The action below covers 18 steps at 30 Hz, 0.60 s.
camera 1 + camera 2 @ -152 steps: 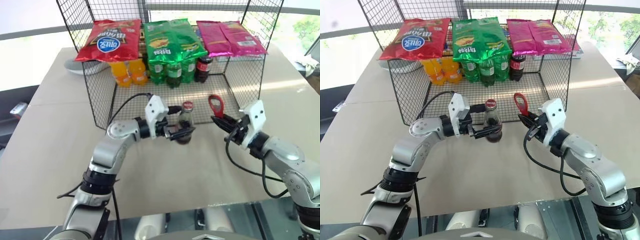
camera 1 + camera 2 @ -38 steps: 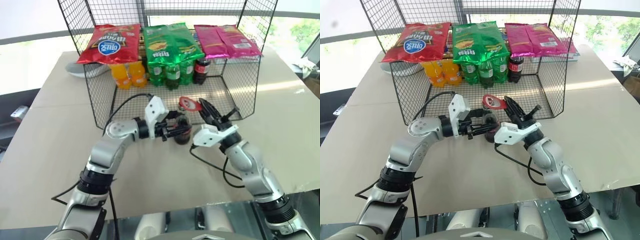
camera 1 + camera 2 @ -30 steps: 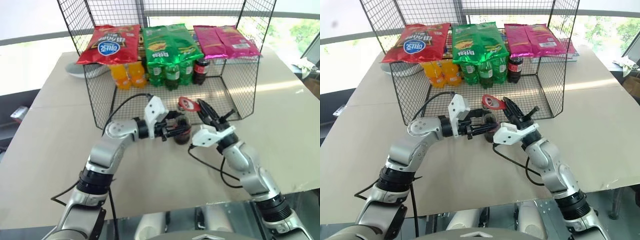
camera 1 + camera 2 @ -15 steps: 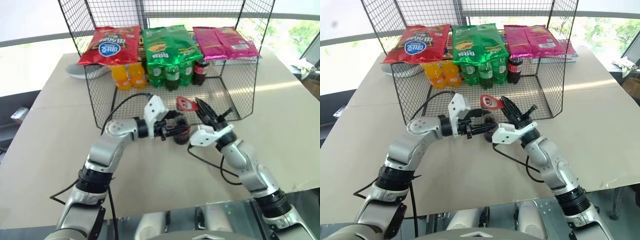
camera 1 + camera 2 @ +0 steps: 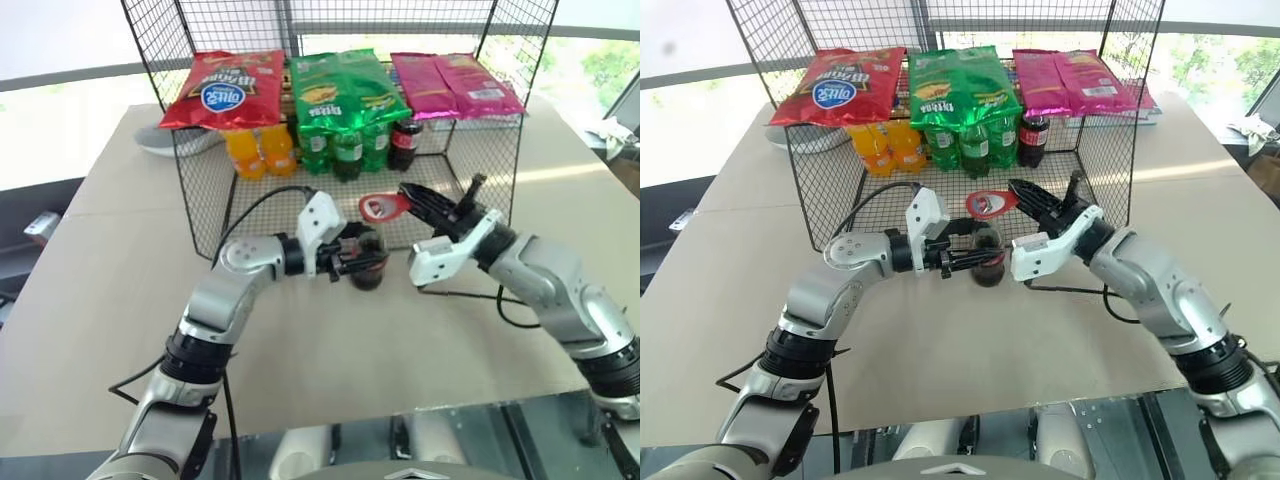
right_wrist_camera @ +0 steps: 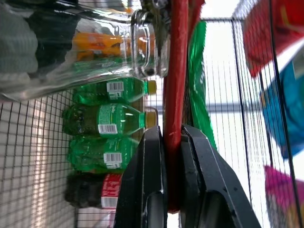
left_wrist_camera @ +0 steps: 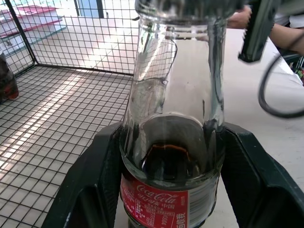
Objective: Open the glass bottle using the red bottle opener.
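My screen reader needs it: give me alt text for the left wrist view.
Close up, the glass bottle stands upright between the left gripper's two black fingers, dark cola low inside above a red label. Behind it lie the wire basket's mesh floor and the tan table.

A black wire basket (image 5: 200, 190) is set on a beige table (image 5: 90, 300), its open side turned toward the camera. 3 snack bags are laid across its top: a red bag (image 5: 222, 88) at the left, a green bag (image 5: 345, 85) in the middle and a pink bag (image 5: 458, 84) at the right. Beneath them, at the back of the basket, orange soda bottles (image 5: 258, 150), green soda bottles (image 5: 345, 148) and a dark cola bottle with a red cap (image 5: 405, 143) are lined up. A pale dish (image 5: 165, 142) is seen behind the basket's left side.
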Each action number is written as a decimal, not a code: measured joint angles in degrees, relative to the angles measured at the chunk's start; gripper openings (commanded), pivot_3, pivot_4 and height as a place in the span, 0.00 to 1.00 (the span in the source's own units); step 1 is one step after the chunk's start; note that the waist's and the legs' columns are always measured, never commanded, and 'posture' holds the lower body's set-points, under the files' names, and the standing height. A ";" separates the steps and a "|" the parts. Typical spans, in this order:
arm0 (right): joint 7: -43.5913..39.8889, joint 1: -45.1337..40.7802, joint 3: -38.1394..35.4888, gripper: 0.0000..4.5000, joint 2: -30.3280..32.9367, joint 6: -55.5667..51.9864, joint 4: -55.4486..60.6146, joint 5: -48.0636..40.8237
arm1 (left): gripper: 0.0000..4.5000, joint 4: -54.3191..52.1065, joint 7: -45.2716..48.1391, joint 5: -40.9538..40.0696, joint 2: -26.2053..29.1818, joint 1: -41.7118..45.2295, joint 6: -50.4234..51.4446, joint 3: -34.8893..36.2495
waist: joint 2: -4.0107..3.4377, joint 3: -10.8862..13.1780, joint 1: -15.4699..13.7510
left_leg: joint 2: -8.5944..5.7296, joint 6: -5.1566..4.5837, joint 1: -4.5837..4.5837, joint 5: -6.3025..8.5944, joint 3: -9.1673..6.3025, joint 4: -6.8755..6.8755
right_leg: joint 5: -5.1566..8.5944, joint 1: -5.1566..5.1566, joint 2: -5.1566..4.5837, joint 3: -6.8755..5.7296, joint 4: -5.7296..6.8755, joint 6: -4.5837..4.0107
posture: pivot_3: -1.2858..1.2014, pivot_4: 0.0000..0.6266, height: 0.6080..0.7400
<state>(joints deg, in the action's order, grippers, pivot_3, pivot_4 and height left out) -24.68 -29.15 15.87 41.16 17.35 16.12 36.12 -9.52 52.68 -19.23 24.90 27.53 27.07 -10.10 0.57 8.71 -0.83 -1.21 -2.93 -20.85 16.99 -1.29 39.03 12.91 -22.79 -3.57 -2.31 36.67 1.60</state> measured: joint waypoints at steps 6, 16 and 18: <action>-5.44 -3.63 0.03 0.00 -0.59 0.29 -1.49 -3.61 | 0.51 0.04 0.12 -0.35 -0.09 -0.10 -0.09 0.42 | 0.05 0.09 0.02 | 0.01 0.00 -0.10 0.00 -0.05 -0.01 | 0.00 -0.03 -0.16 -0.05 -0.06 0.00 | 0.52 0.24 1.00; -7.37 -1.16 -3.15 0.00 -2.67 -5.75 2.16 -5.87 | 0.51 -0.60 0.35 -1.23 -0.05 -0.19 -0.66 0.65 | 0.04 0.13 -0.17 | -0.02 0.29 -1.03 -0.17 -0.10 0.09 | -0.03 -0.87 -0.21 -0.11 0.01 0.00 | 0.52 0.24 1.00; -7.54 0.24 -4.69 0.00 -3.19 -8.22 3.71 -6.33 | 0.51 -0.64 0.56 -1.27 0.02 -0.25 -0.82 0.72 | 0.03 0.14 -0.13 | -0.03 0.29 -1.06 -0.17 -0.11 0.09 | -0.03 -0.89 -0.21 -0.12 0.01 0.00 | 0.52 0.24 1.00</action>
<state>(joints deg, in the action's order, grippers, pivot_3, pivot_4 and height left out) -32.22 -28.91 11.18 37.98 9.13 19.83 29.79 -10.16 53.25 -20.50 24.92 27.28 26.26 -9.37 0.60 8.85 -0.95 -1.24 -2.64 -21.91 16.82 -1.40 39.12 12.88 -23.68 -3.78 -2.43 36.68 1.60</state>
